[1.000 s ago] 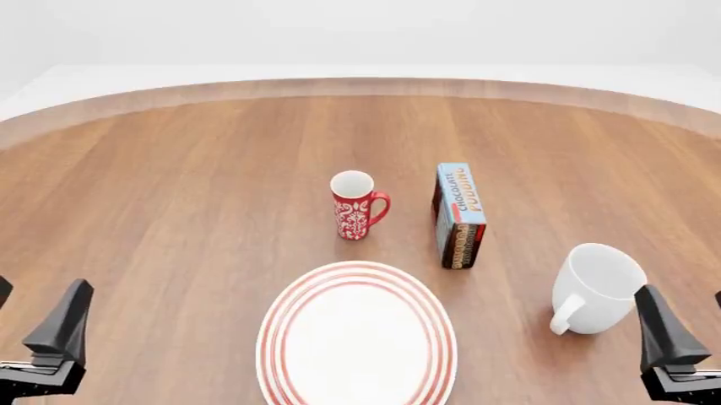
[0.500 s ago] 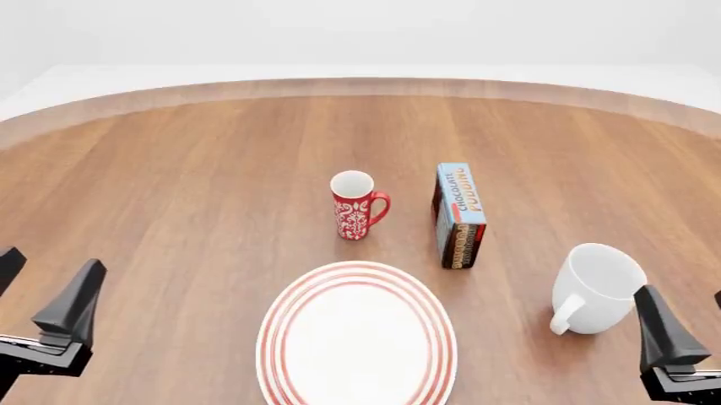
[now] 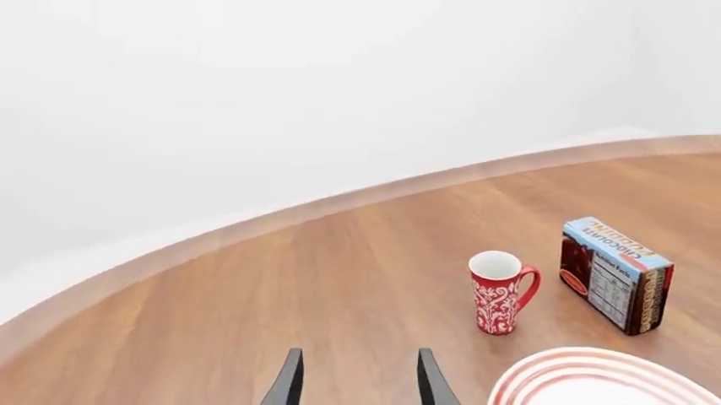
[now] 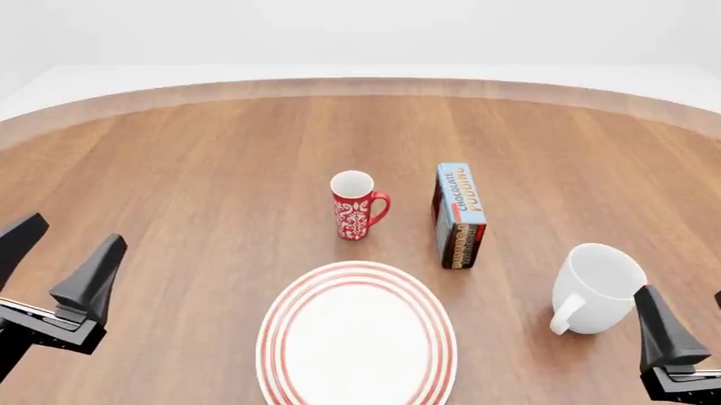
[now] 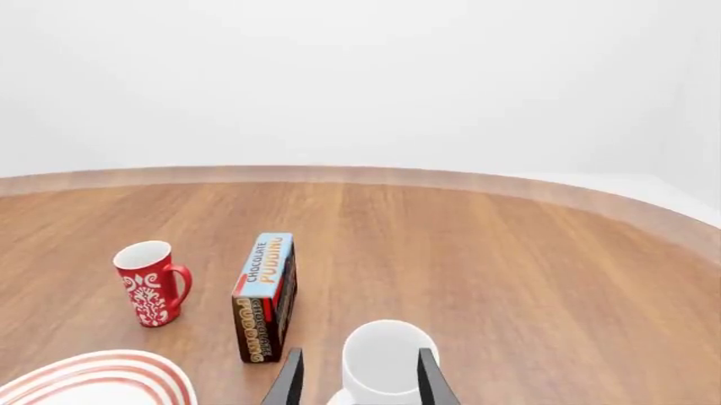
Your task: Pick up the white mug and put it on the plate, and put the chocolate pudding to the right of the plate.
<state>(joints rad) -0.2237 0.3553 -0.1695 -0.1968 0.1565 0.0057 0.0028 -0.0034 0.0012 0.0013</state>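
Observation:
The white mug (image 4: pixel 597 285) stands upright at the near right of the table, handle toward me. My right gripper (image 4: pixel 691 327) is open and empty just in front of it; in the right wrist view the white mug (image 5: pixel 383 363) shows between the fingertips (image 5: pixel 290 380), apart from them. The plate (image 4: pixel 358 272) lies near the middle front. The chocolate pudding (image 4: pixel 460 215) stands on its edge behind the plate's right side. My left gripper (image 4: pixel 59 260) is open and empty at the near left, above bare table. The left wrist view shows the pudding (image 3: pixel 614 274) and the plate's rim (image 3: pixel 597 375).
A red mug with white pattern (image 4: pixel 355 205) stands upright behind the plate, left of the pudding, handle to the right; it also shows in both wrist views (image 3: pixel 499 291) (image 5: pixel 149 283). The round wooden table's far edge (image 4: pixel 360 84) curves across the back.
My left gripper has risen and moved forward and a little to the right. The right gripper, the mugs, the pudding and the plate have not moved.

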